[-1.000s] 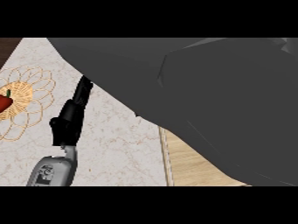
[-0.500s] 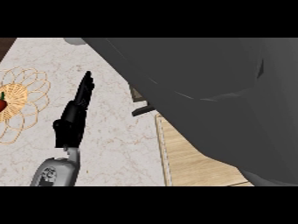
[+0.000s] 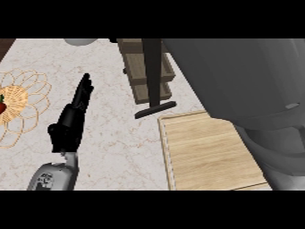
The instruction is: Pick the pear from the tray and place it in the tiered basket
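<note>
my left hand [image 3: 71, 120] is lying open over the counter [image 3: 121, 147], fingers straight. no pear is showing. my right hand is hidden, so i cannot tell its state.

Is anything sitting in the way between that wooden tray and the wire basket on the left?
Only the robot's own left hand, fingers straight, over the counter between the tray and the wire basket. The pear itself doesn't show; a grey arm covers the tray's right side.

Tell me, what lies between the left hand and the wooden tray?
Only bare marble counter lies between the left hand and the wooden tray, as the head view shows.
</note>
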